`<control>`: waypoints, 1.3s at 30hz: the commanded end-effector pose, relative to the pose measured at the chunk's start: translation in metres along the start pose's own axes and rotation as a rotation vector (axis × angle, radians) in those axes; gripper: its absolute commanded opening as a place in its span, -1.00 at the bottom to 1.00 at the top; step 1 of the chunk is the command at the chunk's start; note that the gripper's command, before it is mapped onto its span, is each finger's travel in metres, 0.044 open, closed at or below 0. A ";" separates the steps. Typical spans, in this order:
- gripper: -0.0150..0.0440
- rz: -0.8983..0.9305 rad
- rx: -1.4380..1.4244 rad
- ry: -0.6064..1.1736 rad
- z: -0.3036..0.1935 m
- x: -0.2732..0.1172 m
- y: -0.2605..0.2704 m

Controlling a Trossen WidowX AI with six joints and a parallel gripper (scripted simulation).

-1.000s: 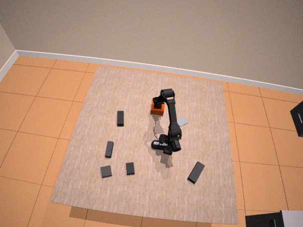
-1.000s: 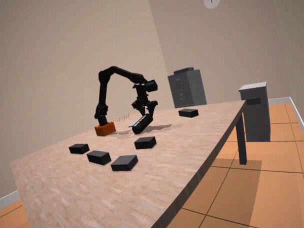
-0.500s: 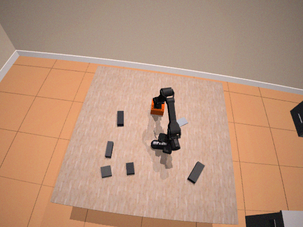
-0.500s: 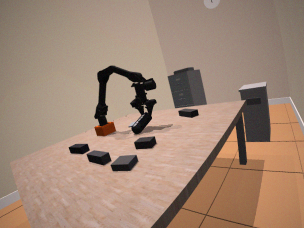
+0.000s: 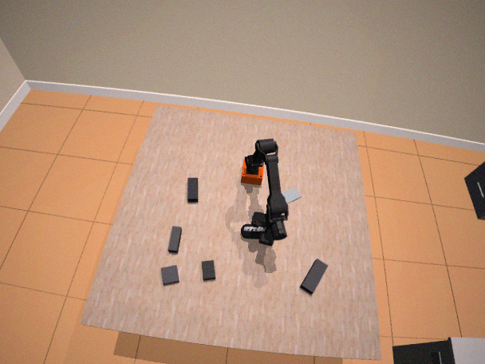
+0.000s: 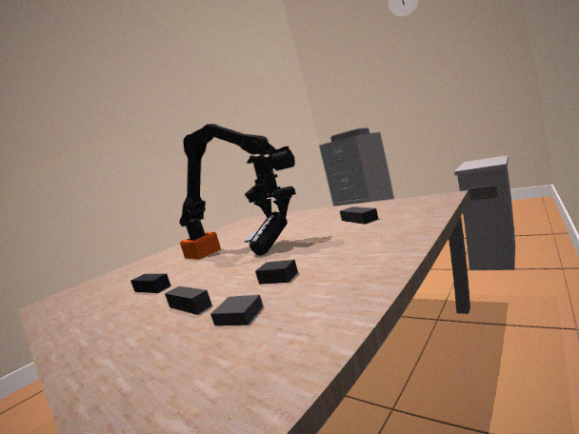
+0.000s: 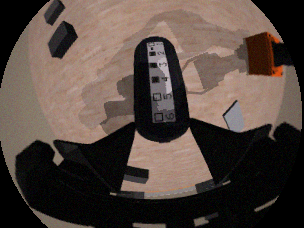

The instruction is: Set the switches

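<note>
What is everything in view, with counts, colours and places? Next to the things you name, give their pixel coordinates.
controller unit (image 5: 246, 235) (image 6: 271, 238) (image 7: 142, 90): one, dark, tilted in the gripper
label (image 5: 252, 228) (image 6: 267, 228) (image 7: 155, 88): one, pale, on the unit
blocks (image 5: 313, 276) (image 6: 236, 310) (image 7: 63, 41): five, dark grey, spread on the bench
flat plate (image 5: 293, 195) (image 6: 249, 237) (image 7: 233, 118): one, pale grey, near the arm
bench (image 5: 255, 319) (image 6: 167, 371) (image 7: 110, 30): one, light wood
cabinets (image 5: 475, 199) (image 6: 376, 171): two, grey, beyond the bench
object (image 6: 349, 134): one, dark, on one cabinet
clock (image 6: 403, 7): one, white, on the wall
walls (image 5: 255, 48) (image 6: 119, 71): beige
skirting (image 5: 187, 99) (image 6: 532, 191): white, at wall foot
floor (image 5: 72, 180) (image 6: 533, 295): orange tiles
arm base (image 5: 252, 180) (image 6: 202, 247) (image 7: 259, 55): one, orange
arm (image 5: 274, 176) (image 6: 193, 176): one, black
gripper (image 5: 262, 230) (image 6: 276, 213) (image 7: 162, 124): one, black, closed on the unit
</note>
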State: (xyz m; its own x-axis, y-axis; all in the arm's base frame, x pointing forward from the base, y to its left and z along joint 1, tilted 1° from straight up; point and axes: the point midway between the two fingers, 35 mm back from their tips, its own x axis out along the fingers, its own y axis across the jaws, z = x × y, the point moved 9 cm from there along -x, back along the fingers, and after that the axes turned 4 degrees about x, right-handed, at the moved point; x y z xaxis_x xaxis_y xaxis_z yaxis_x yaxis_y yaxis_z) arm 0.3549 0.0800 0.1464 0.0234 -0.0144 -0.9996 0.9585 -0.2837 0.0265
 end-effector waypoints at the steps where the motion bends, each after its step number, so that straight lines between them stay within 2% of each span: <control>1: 0.64 0.006 0.002 -0.003 0.005 -0.006 0.001; 39: 0.64 0.006 0.002 -0.005 0.029 -0.025 0.003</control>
State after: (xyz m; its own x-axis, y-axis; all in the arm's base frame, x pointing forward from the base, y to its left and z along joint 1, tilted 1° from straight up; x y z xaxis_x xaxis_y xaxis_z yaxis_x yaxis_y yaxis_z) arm 0.3490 0.0573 0.1682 0.0253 -0.0126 -0.9996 0.9588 -0.2827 0.0279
